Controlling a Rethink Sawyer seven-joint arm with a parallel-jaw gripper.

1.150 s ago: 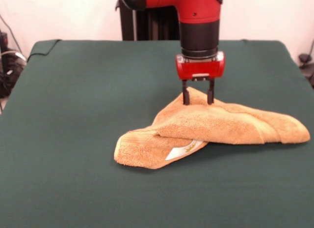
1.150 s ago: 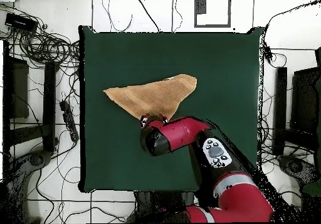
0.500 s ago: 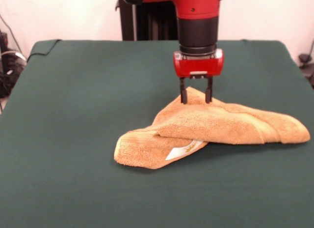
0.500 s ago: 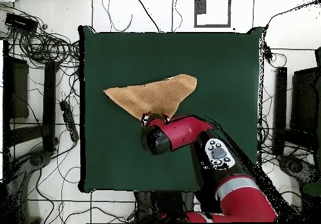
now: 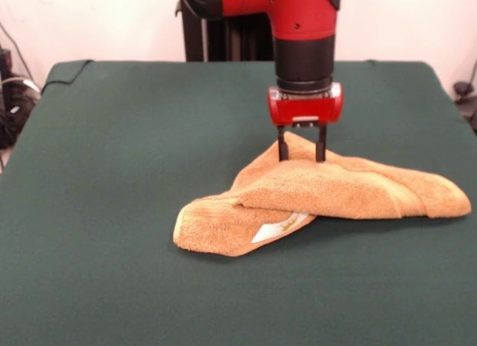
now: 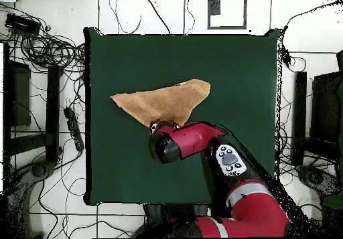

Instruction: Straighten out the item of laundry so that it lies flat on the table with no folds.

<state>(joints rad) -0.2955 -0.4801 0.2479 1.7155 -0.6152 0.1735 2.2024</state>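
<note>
On the dark green table we see the orange-tan towel lying crumpled, right of centre in the front view. It is folded over itself: a long upper layer runs out to a rounded tip at the right, while a lower flap pokes out toward the front left with a thick rolled edge. Between those two layers, at the front, we can make out a small white label peeking from under the upper fold. At the towel's far side the cloth rises into a low peak.

Above that peak we see the gripper pointing straight down from the red and black arm. Its two dark fingers stand apart, one on each side of the raised corner, with their tips down at the cloth. We cannot say for sure whether the tips press into the terry or only reach its surface, but they are not closed on anything.

From overhead we find the towel as a rough triangle in the middle of the table, broad at one end and narrowing toward the other, with the arm covering the corner nearest the robot's base. Cables and dark equipment lie on the floor around the table.
</note>
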